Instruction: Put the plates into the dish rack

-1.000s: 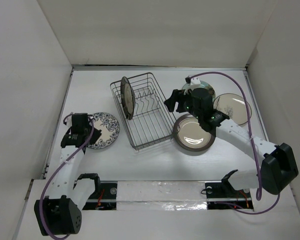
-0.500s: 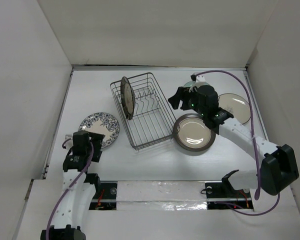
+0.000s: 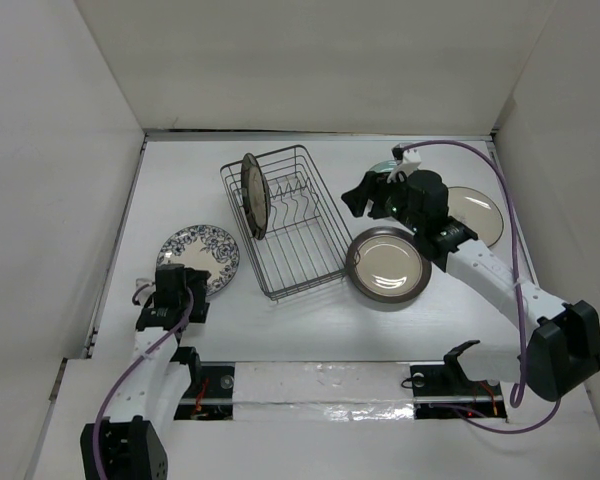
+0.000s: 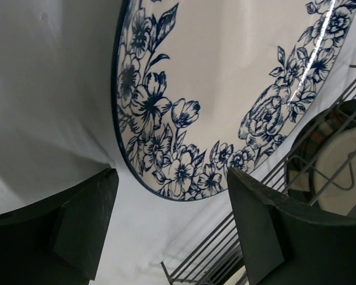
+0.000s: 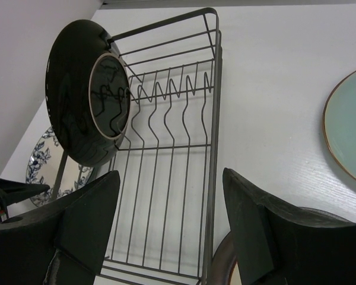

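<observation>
The dish rack point(image 3: 285, 222) stands mid-table with a dark brown plate point(image 3: 253, 195) upright in its left end. A blue-and-white floral plate point(image 3: 200, 258) lies flat to its left. My left gripper point(image 3: 180, 292) sits just near of that plate, open and holding nothing. In the left wrist view, the plate's rim point(image 4: 225, 89) lies just beyond the left gripper point(image 4: 172, 202). Right of the rack lie a brown-rimmed cream plate point(image 3: 387, 267), a cream branch plate point(image 3: 477, 215) and a teal plate point(image 3: 385, 172), partly hidden. My right gripper point(image 3: 363, 195) hovers open beside the rack's right edge point(image 5: 213, 119).
White walls close in the table on the left, back and right. The rack's tines point(image 5: 166, 95) right of the dark plate point(image 5: 77, 101) hold nothing. The right arm's purple cable point(image 3: 500, 200) arcs over the branch plate.
My left gripper has opened and drawn back from the floral plate toward the near edge. My right gripper has drifted right and farther back, still open.
</observation>
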`<move>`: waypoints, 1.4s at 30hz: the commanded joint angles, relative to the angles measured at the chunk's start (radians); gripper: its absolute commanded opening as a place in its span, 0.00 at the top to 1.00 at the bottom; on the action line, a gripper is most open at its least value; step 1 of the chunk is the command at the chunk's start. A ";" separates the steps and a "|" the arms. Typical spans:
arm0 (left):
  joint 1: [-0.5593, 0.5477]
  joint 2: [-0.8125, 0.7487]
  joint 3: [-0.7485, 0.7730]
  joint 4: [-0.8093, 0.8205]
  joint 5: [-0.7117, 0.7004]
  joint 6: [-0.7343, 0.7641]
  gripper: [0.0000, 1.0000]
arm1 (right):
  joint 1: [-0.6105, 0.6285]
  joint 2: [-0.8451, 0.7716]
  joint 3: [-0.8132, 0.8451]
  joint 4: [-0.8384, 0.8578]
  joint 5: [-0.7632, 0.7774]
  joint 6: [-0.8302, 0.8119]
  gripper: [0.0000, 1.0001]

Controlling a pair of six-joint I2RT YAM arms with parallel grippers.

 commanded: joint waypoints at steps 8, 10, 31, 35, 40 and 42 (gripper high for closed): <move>0.009 0.208 -0.051 0.229 -0.042 -0.012 0.38 | -0.024 -0.014 -0.006 0.044 -0.012 0.004 0.25; 0.009 0.217 -0.063 0.249 -0.068 0.005 0.45 | -0.025 -0.016 -0.008 0.044 -0.008 0.004 0.25; 0.009 -0.119 0.026 0.284 -0.254 0.322 1.00 | -0.034 -0.048 -0.012 0.051 -0.036 0.019 0.25; 0.009 -0.114 0.101 0.294 -0.286 0.440 1.00 | -0.025 -0.056 -0.008 0.065 -0.057 0.030 0.26; 0.009 -0.149 0.171 0.298 -0.329 0.525 1.00 | 0.014 -0.053 0.024 0.076 -0.091 0.044 0.32; 0.009 -0.165 0.191 0.307 -0.320 0.539 1.00 | 0.025 -0.043 0.040 0.077 -0.104 0.049 0.47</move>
